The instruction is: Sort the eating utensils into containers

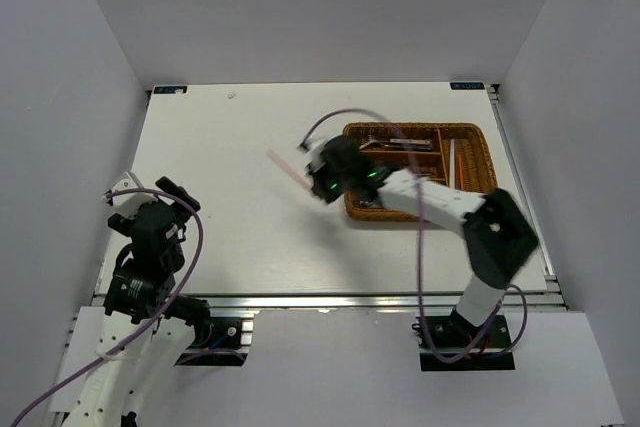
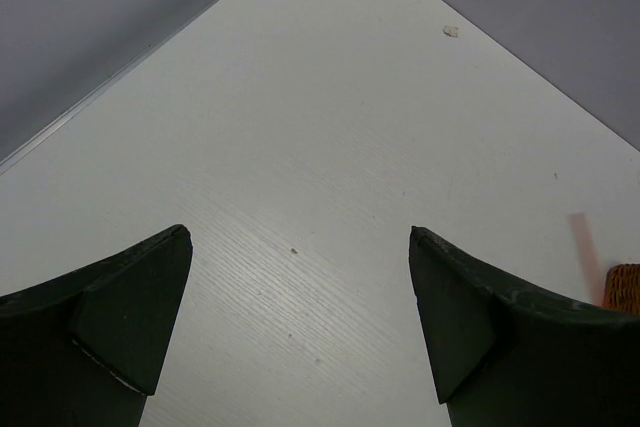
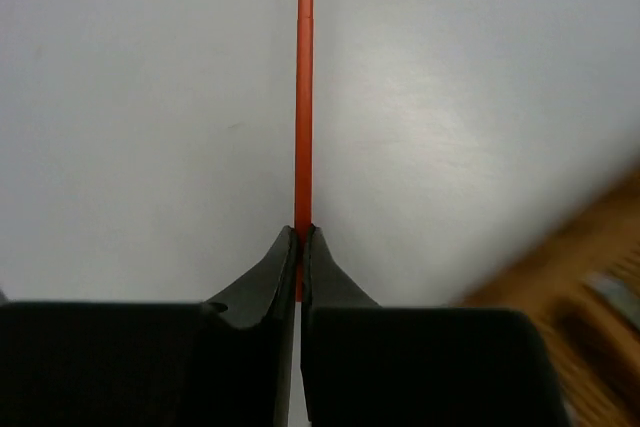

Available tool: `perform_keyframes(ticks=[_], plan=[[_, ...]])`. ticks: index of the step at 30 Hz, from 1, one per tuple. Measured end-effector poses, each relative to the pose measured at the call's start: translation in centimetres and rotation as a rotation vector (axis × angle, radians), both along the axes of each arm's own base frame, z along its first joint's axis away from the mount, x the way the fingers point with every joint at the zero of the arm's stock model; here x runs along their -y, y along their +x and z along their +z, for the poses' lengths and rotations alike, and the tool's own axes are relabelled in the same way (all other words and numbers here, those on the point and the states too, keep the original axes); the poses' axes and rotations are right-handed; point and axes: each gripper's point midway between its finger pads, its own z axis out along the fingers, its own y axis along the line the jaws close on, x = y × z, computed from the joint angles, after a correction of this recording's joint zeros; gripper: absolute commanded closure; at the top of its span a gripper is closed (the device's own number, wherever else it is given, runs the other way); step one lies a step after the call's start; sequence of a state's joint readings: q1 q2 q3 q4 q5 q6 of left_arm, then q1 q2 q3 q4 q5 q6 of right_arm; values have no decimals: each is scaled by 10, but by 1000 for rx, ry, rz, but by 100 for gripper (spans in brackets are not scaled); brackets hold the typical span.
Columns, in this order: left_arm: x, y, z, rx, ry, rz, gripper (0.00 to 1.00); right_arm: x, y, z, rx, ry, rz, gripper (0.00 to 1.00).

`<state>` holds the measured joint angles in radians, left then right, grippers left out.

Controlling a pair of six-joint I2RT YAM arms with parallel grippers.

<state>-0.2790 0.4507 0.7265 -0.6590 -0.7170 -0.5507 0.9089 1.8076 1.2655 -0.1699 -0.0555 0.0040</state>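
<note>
My right gripper [image 1: 318, 179] is shut on a thin red chopstick [image 3: 303, 97], which sticks out straight ahead of the fingertips. In the top view the chopstick [image 1: 288, 169] shows blurred, above the table just left of the brown wicker tray [image 1: 478, 132]. The tray holds metal utensils [image 1: 395, 143] in its left sections and pale chopsticks [image 1: 452, 162] in a right section. My left gripper [image 1: 172, 190] is open and empty over bare table at the left; its fingers [image 2: 135, 302] frame only the tabletop.
The tray stands at the back right of the white table [image 1: 230, 207]. A small white scrap [image 2: 451, 32] lies near the far edge. Grey walls enclose the table. The tray's corner [image 2: 622, 287] shows at the right edge of the left wrist view.
</note>
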Motion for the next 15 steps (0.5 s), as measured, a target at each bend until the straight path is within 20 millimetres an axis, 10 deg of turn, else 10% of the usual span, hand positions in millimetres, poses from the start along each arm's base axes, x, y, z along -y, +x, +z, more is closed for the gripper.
perform_keyframes(ticks=[7, 10, 15], plan=[[1, -2, 4, 22, -9, -9, 2, 228, 112, 99, 271, 154, -577, 100], [2, -4, 7, 38, -15, -22, 2, 304, 120, 82, 300, 69, -766, 100], [6, -3, 8, 40, -17, -47, 2, 357, 120, 40, 240, -36, -909, 100]])
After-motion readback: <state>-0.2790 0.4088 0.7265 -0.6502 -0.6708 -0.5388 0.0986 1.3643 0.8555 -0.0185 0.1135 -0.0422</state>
